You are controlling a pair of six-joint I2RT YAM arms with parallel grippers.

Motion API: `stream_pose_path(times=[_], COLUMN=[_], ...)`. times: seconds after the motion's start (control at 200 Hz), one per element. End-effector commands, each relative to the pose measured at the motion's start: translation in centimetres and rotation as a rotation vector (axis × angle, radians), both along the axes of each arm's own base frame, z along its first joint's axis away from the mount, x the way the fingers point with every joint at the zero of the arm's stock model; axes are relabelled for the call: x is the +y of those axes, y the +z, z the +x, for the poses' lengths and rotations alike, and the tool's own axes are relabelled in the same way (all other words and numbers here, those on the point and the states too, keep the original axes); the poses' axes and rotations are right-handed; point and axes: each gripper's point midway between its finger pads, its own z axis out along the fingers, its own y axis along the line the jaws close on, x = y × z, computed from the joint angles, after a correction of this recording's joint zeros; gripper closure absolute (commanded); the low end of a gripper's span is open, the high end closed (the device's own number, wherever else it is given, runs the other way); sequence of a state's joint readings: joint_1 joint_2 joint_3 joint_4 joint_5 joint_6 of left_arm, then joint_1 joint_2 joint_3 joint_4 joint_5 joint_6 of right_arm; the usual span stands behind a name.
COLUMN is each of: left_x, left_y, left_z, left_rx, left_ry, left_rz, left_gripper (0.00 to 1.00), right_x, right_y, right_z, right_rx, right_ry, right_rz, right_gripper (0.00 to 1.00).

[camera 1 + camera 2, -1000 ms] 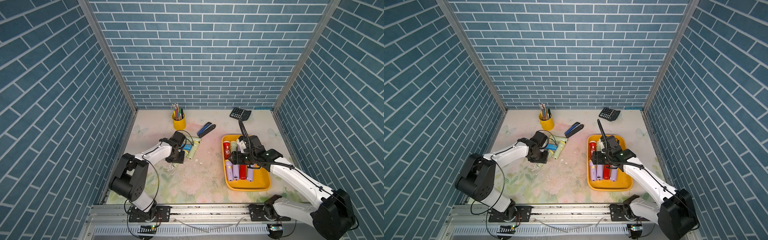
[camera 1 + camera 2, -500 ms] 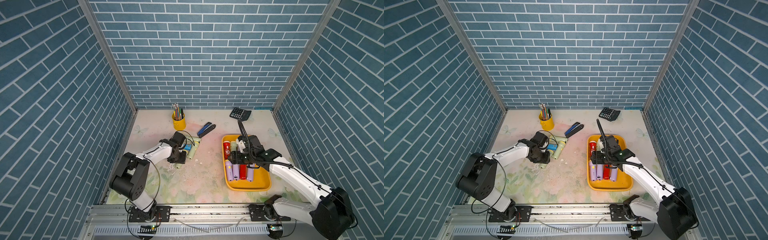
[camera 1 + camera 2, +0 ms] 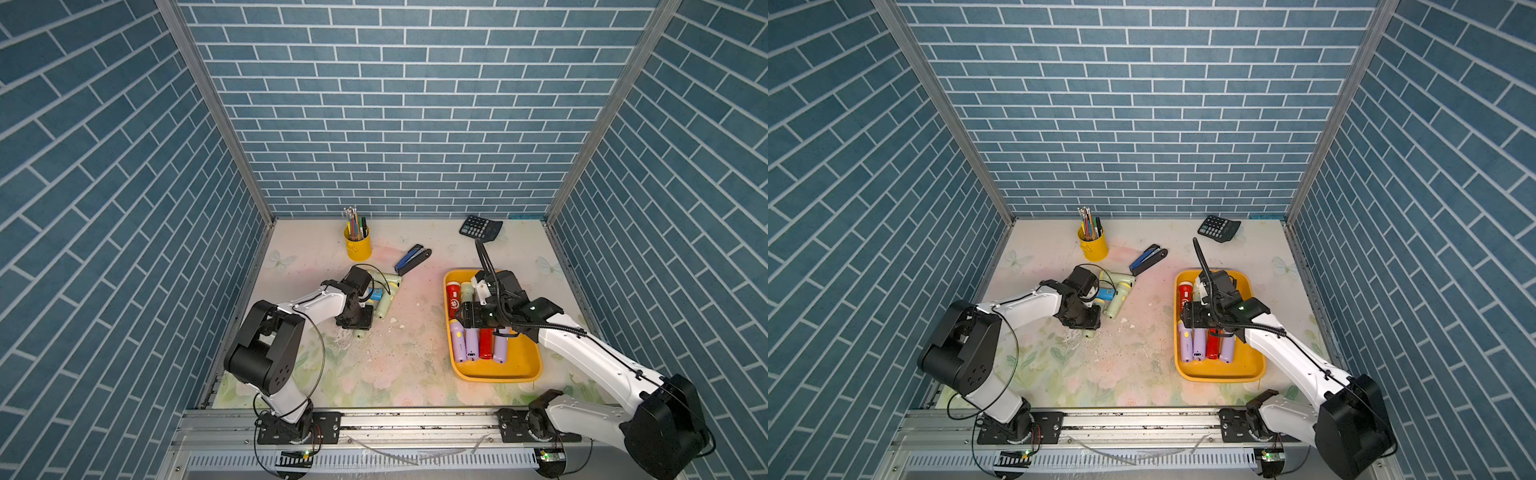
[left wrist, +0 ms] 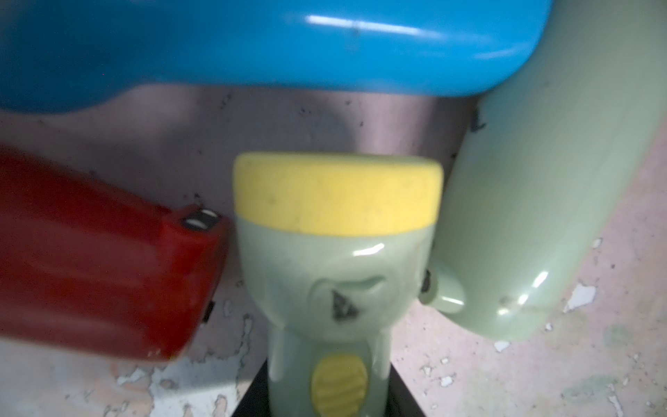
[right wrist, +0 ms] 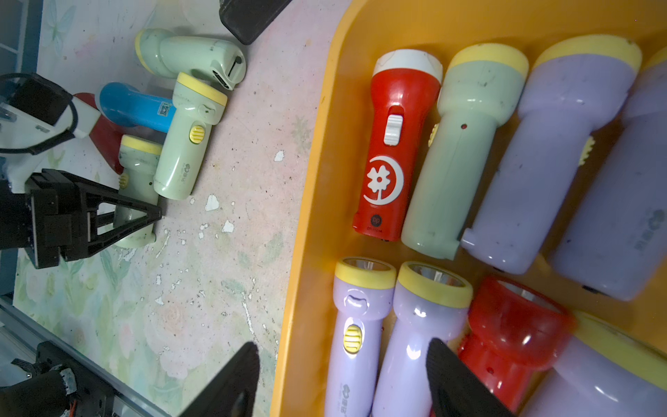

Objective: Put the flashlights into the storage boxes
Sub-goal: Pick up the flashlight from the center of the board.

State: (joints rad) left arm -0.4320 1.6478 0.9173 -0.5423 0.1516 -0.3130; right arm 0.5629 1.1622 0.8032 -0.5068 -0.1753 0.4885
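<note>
- Yellow tray [image 3: 515,368] sits on the right half of the surface [image 3: 395,365]; its near end is bare.
- Near row in the tray: three lilac flashlights [image 3: 471,347] and a red flashlight [image 3: 485,344] lie side by side, heads toward the far end.
- Right gripper [image 5: 341,344] hovers over the heads of that row at the tray's left rim. Its fingers [image 5: 234,379] are apart; in the wrist view they straddle the rim and the outermost lilac one.
- Far row in the tray: a white-headed red flashlight [image 5: 393,144], a grey-green flashlight [image 5: 465,151] touching it, then two more lilac ones, which the arm hides in both top views.
- Left gripper [image 3: 358,324] is low over the surface, left of centre, with fingers [image 5: 146,213] clamped on the body of a short pale green flashlight [image 4: 335,270]. Its yellow head points away from the wrist. Cannot tell whether it is lifted.
- Cluster round the held one: a loose red flashlight [image 4: 108,270] just beside its head, a longer pale green flashlight [image 4: 541,180] on the other side, and a blue flashlight [image 4: 252,47] lying across beyond it.
- Third pale green flashlight [image 5: 187,54] lies at the cluster's far end.
- Further back: stapler [image 3: 412,258], then pen cup [image 3: 357,243] — and calculator [image 3: 480,227] by the back wall.
</note>
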Motion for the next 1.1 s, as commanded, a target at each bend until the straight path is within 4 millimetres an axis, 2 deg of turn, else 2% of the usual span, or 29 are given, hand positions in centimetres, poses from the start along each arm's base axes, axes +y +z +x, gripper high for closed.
stream_pose_path(times=[0.0, 0.19, 0.305, 0.48, 0.67, 0.73, 0.745, 0.895, 1.095], left_x=[0.4, -0.4, -1.0, -2.9, -5.9, -7.0, -7.2, -8.8, -9.8], left_y=[-0.6, 1.0, 2.7, 6.3, 11.4, 13.6, 13.4, 16.4, 18.5], left_z=[-1.0, -0.8, -0.6, -0.3, -0.4, -0.4, -0.8, -2.0, -3.3], left_rx=[0.026, -0.023, -0.074, -0.201, -0.395, -0.469, -0.47, -0.586, -0.674], left_ry=[-0.009, -0.026, -0.047, -0.085, -0.154, -0.187, -0.194, -0.286, -0.372], left_rz=[0.006, -0.051, -0.093, -0.229, -0.471, -0.561, -0.576, -0.73, -0.829], left_gripper=[0.62, 0.63, 0.64, 0.66, 0.68, 0.68, 0.68, 0.69, 0.69], right_x=[0.6, 0.5, 0.6, 2.5, 5.5, 6.7, 7.0, 9.5, 13.6], right_y=[2.3, 2.9, 3.7, 5.7, 7.7, 8.2, 8.2, 9.1, 10.5], right_z=[0.9, 1.2, 1.3, 1.1, 1.1, 0.9, 0.8, 0.4, -0.5], right_rx=[-0.081, -0.11, -0.144, -0.225, -0.301, -0.317, -0.319, -0.344, -0.348], right_ry=[0.027, 0.015, 0.006, 0.059, 0.098, 0.124, 0.132, 0.187, 0.255], right_rz=[0.014, 0.02, 0.046, 0.134, 0.272, 0.303, 0.305, 0.315, 0.413], right_gripper=[0.26, 0.27, 0.27, 0.27, 0.28, 0.28, 0.28, 0.29, 0.31])
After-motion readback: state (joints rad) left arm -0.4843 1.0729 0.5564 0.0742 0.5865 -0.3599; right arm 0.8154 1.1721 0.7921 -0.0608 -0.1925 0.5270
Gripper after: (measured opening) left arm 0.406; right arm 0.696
